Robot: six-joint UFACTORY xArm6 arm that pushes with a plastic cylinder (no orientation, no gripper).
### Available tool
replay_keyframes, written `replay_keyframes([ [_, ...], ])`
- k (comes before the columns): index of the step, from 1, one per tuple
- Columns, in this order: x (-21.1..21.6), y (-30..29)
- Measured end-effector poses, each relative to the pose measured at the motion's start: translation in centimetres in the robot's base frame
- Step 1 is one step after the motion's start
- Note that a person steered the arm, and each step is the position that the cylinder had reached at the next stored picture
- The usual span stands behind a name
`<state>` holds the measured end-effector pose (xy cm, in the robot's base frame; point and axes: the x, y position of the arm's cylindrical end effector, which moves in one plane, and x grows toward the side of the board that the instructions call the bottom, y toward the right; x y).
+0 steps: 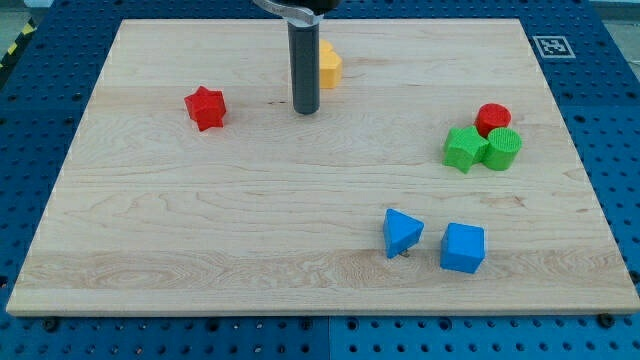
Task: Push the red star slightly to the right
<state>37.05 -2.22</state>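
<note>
Nearest the frame's bottom, a blue cube [462,248] is sitting just right of a blue triangular block [402,231] on the wooden board [200,250]. At right of centre, a green star [463,148], a green cylinder [503,148] and a red cylinder [492,118] are clustering together. In the upper left, the red star [205,107] is lying alone. The rod's tip [305,111] is resting well right of it, with no gripper to open or close, beside a yellow block [329,65].

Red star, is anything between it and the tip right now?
Nothing visible. My tip sits to the view's right of the red star with bare board between; the yellow block lies beyond the rod, off that line.
</note>
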Motion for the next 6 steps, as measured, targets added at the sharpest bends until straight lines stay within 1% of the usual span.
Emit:
replay_keyframes([
  [1, 1.7, -0.4],
  [2, 1.8, -0.4],
  [3, 2.7, -1.6],
  [4, 3.4, -7.9],
  [5, 4.4, -11.0],
  [6, 7.0, -11.5],
])
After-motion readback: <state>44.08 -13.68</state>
